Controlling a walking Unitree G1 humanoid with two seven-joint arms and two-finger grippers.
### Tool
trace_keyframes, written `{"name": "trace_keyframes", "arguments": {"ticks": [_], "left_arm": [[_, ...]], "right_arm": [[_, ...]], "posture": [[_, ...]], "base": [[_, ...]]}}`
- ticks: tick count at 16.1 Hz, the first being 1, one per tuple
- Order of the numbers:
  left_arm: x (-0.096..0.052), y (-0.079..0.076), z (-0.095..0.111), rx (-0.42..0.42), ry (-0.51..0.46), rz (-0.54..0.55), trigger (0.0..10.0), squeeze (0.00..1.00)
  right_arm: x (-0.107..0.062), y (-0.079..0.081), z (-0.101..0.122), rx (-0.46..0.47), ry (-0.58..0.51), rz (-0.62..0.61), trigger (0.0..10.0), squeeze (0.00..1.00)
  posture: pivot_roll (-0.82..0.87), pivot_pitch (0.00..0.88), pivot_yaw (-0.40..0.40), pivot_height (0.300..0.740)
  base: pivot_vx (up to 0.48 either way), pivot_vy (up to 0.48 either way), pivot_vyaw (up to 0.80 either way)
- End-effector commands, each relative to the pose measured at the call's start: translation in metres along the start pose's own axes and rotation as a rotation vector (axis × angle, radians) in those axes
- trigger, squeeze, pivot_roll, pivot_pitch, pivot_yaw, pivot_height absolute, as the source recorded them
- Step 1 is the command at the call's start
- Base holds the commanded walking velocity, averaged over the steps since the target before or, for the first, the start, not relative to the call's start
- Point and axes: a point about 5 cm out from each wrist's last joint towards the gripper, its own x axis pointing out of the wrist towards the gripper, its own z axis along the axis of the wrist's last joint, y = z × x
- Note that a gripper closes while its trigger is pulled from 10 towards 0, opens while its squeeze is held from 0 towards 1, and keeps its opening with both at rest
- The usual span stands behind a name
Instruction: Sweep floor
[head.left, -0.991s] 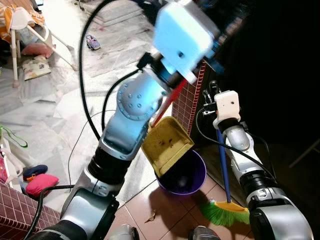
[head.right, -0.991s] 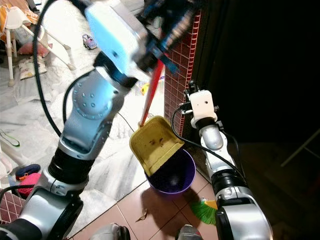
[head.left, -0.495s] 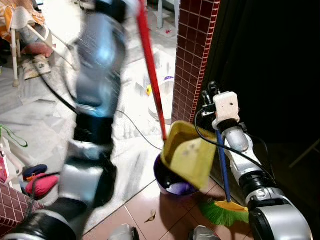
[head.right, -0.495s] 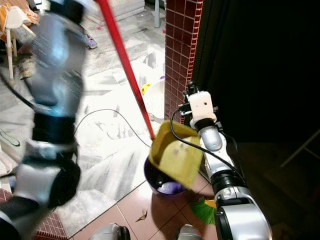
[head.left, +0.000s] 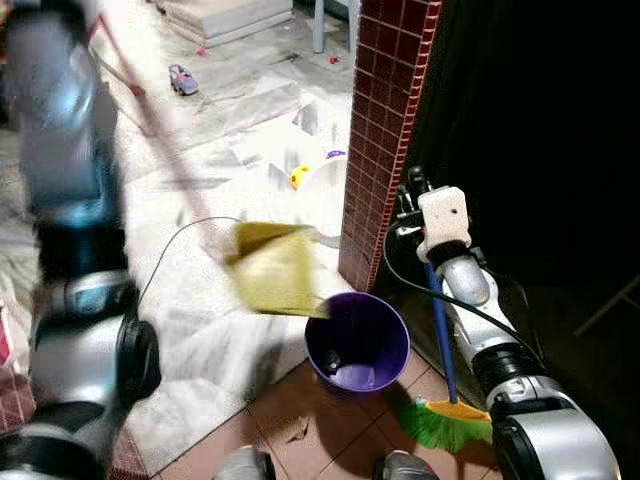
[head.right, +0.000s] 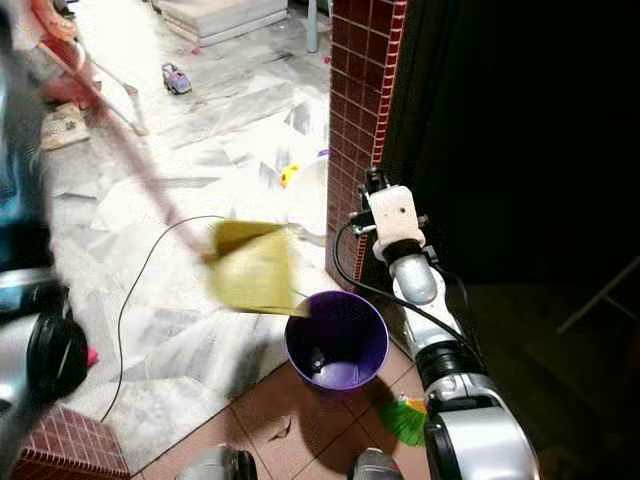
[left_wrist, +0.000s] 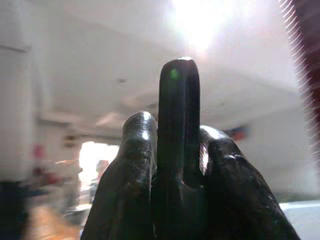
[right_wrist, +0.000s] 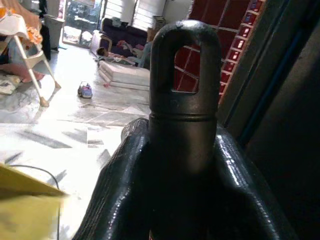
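A yellow dustpan (head.left: 272, 268) on a long red handle (head.left: 160, 130) hangs blurred just left of a purple bucket (head.left: 357, 340), above the marble floor. My left gripper (left_wrist: 179, 135) is shut on the black loop end of that handle; the left arm (head.left: 70, 200) is a blur at the left edge. My right gripper (right_wrist: 184, 135) is shut on the black top of a broom. Its blue stick (head.left: 440, 330) runs down to green bristles (head.left: 435, 425) on the tiles right of the bucket. Some debris lies in the bucket.
A red brick pillar (head.left: 385, 130) stands right behind the bucket, with a dark area to its right. A dry leaf (head.left: 297, 430) lies on the tiles near my feet. A black cable (head.left: 170, 250), a toy car (head.left: 182, 78) and a yellow toy (head.left: 298, 177) lie on the marble floor.
The left arm has swung the dustpan from tipped over the bucket out to the left of it. The right arm and broom have stayed in place.
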Motion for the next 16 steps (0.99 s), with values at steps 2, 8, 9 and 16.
{"name": "trace_keyframes", "arguments": {"ticks": [2,8,9,16], "left_arm": [[-0.014,0.005,0.006,0.06,-0.044,0.006,10.0,0.0],[-0.118,-0.019,-0.073,0.076,0.388,-0.016,10.0,0.0],[-0.129,-0.022,-0.08,0.058,0.441,-0.011,10.0,0.0],[-0.194,-0.026,-0.085,0.117,0.617,-0.062,10.0,0.0]], "right_arm": [[-0.002,-0.002,0.001,-0.007,-0.017,0.01,10.0,0.0],[-0.019,-0.01,-0.013,0.097,0.094,-0.071,10.0,0.0],[-0.022,-0.008,-0.014,0.1,0.098,-0.063,10.0,0.0],[-0.044,0.005,-0.009,0.128,0.098,0.004,10.0,0.0]], "posture": [[0.0,0.0,-0.005,0.74],[-0.01,0.0,-0.03,0.74],[-0.01,0.0,-0.031,0.74],[-0.04,0.0,0.012,0.74]], "base": [[0.0,0.0,0.0],[0.0,0.0,0.0],[0.0,0.0,0.0],[0.0,0.0,0.3]]}}
